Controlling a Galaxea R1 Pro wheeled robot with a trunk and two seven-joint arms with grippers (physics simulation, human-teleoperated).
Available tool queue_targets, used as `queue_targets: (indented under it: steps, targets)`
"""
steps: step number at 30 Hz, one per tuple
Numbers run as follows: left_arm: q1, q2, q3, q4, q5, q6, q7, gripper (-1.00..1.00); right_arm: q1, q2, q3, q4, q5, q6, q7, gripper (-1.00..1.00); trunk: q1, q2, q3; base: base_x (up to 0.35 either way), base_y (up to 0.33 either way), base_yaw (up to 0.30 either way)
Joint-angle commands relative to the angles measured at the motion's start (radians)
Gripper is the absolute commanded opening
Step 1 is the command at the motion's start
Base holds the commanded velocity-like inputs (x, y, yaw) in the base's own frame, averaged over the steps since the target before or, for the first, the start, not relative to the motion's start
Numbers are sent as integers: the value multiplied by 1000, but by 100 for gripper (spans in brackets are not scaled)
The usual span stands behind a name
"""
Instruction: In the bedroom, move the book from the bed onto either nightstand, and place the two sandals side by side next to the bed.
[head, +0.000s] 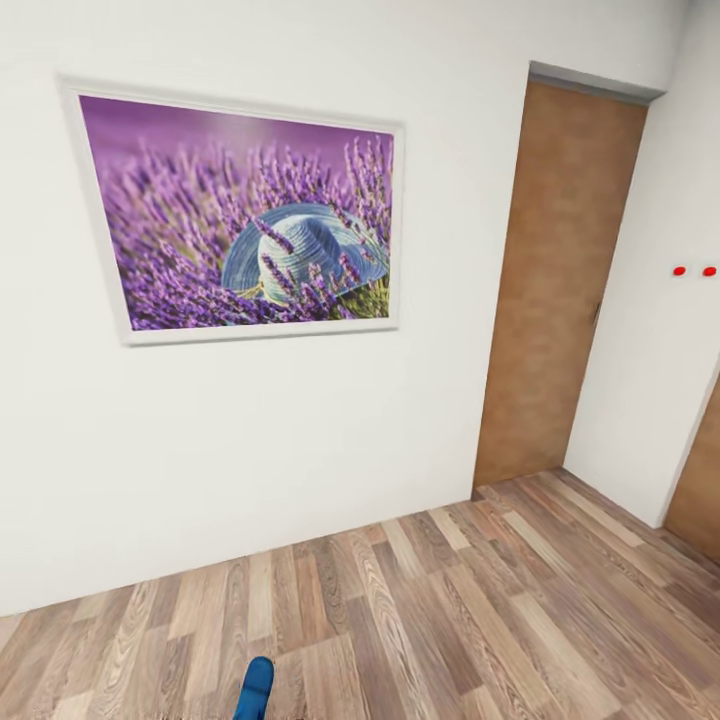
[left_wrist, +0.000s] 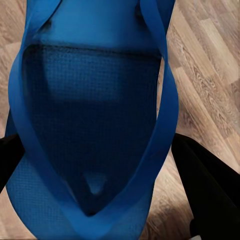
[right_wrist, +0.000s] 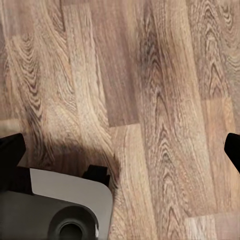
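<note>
White wall (head: 250, 450) fills most of the head view, meeting a wood-plank floor (head: 450, 610) in mixed browns. A brown door (head: 555, 290) stands at the right, set in a recess beside a second white wall face bearing two small red dots (head: 694, 271). On the main wall hangs a white-framed picture (head: 240, 215) — purple lavender with a pale blue woven hat at its lower right. At the bottom edge of the head view the rounded tip of a blue sandal (head: 255, 690) pokes up over the floor. The left wrist view gives the same sandal (left_wrist: 95, 115) close up: textured blue sole, thong straps converging to a toe post, dark fingers (left_wrist: 207, 185) at either side of it — left gripper clamped on the sandal, carried above the planks. Right wrist view looks straight down on floorboards (right_wrist: 150, 100); black fingertips (right_wrist: 10, 150) sit at opposite edges, spread wide with nothing between them. A grey, rounded part of the robot (right_wrist: 60, 210) shows in the corner.
</note>
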Motion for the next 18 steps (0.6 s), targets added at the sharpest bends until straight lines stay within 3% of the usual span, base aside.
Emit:
queue_targets:
  steps: [1,6,18]
  targets:
    - [-1,0,-8,1,9,-3,-2,-100,0,1,-6,-3,10,5,8,100,-4,6,1,0,0,280]
    - [-1,-15,-8,2,9,-3,-2,-100,0,1,-5,-2,10,5,7,100,-23,41,15,0,0,280]
    - [-1,-22,-9,2,9,-3,-2,-100,0,1,-5,0,10,5,3,100,-69,125,48,0,0,280]
